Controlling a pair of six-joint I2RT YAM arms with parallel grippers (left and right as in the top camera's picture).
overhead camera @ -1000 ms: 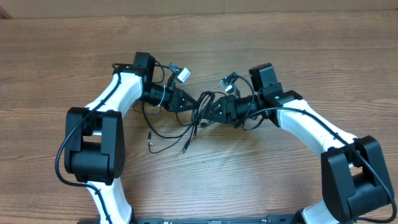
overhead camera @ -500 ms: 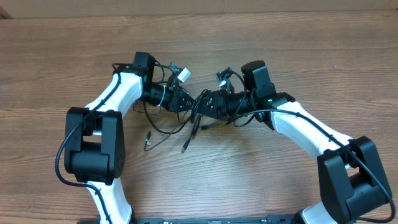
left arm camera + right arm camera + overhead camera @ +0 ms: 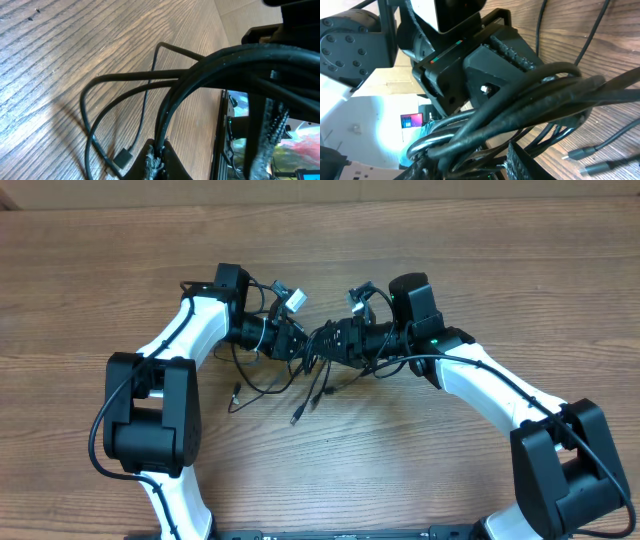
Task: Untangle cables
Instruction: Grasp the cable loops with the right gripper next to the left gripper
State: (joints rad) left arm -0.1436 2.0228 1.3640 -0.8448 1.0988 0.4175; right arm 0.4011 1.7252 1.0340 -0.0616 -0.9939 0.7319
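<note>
The cables (image 3: 318, 370) are thin black cords bunched in a tangle at the table's middle, strung between my two grippers. Loose plug ends (image 3: 297, 417) trail toward the front. My left gripper (image 3: 303, 345) is shut on one strand, which rises from between its jaws (image 3: 159, 156), while loops of the cables (image 3: 125, 80) hang over the wood. My right gripper (image 3: 328, 345) almost meets it, tip to tip. In the right wrist view its gripper (image 3: 470, 165) is part open around a thick bundle of the cables (image 3: 530, 100), and the left gripper's body (image 3: 485, 70) fills the view just beyond.
The wooden table (image 3: 450, 260) runs out at the left, right and front. Both white arms (image 3: 190, 330) curve in from the front corners, each with its own thicker black wire. A small white tag (image 3: 296, 299) sits by the left wrist.
My right gripper has moved left and slightly back, closing in on the left gripper. The tangle and the loose plug ends have shifted only slightly.
</note>
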